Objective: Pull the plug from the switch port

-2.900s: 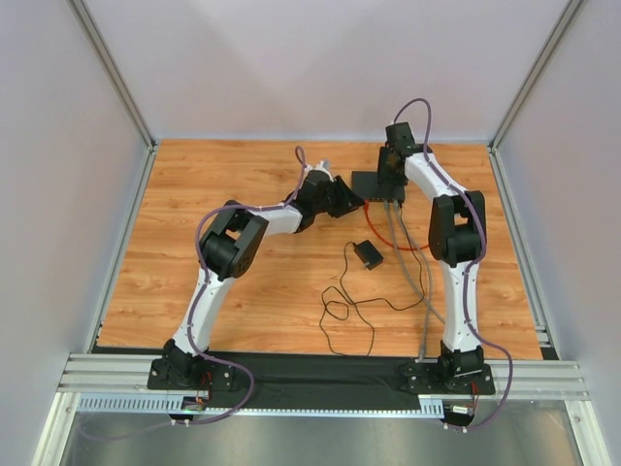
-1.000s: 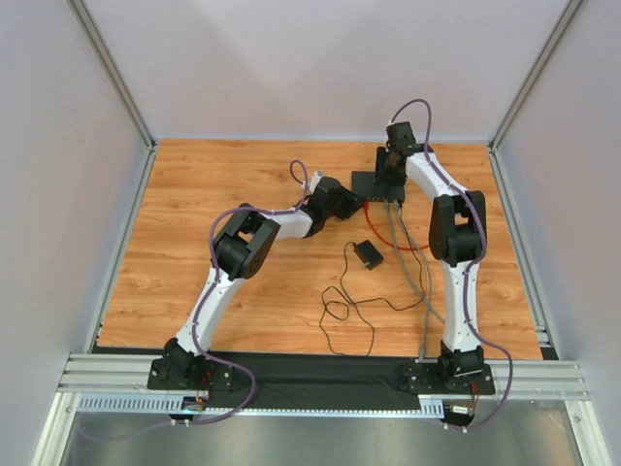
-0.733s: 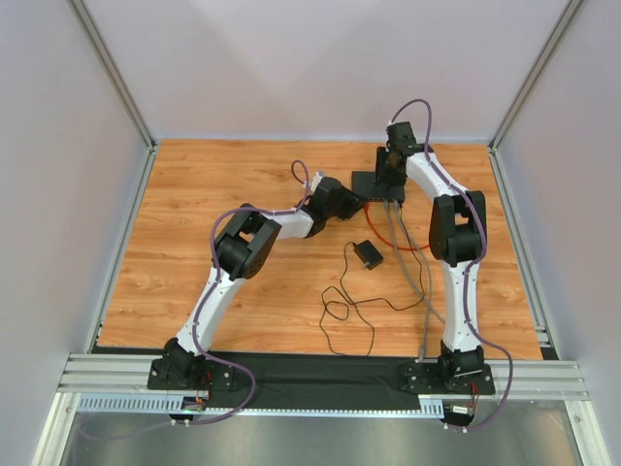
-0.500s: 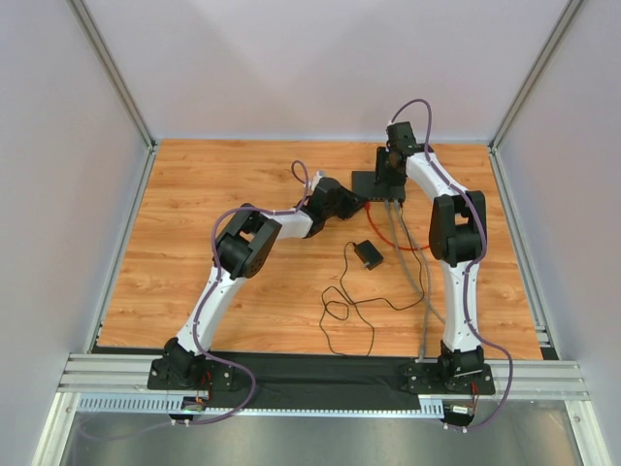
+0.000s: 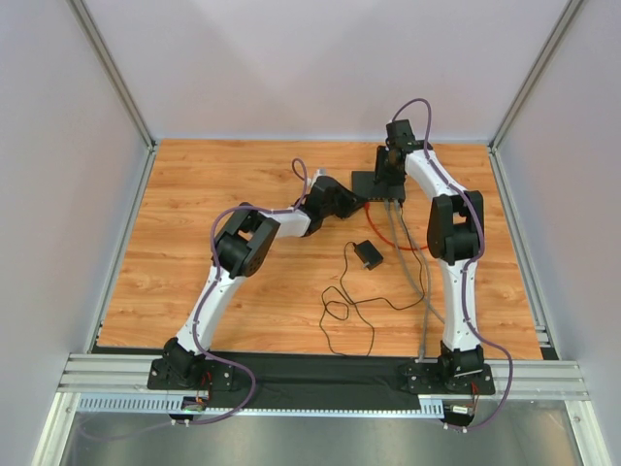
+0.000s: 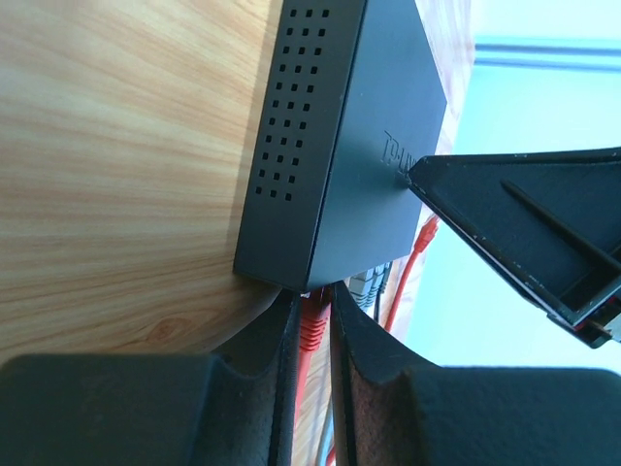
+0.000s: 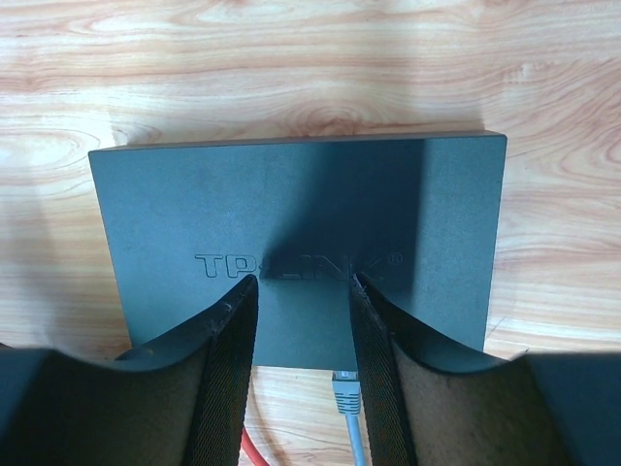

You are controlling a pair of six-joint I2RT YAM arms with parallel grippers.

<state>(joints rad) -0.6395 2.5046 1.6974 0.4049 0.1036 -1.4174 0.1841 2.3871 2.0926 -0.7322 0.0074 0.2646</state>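
Wooden bench (image 5: 194, 194): right gripper (image 7: 303, 282), half open, pins the black switch (image 7: 291, 194); left gripper (image 6: 310, 306) clamps the red plug (image 6: 312, 330). Next, seemingly, a straight pull nearward.

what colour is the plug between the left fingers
The plug is red, clearest in the left wrist view.

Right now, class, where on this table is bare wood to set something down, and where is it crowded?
Bare: the far-left wood between the wall and the left arm; a narrow strip right of the right arm. Crowded: around the switch, where the left jaws hold the red plug, and between the arms, with adapter and cords.
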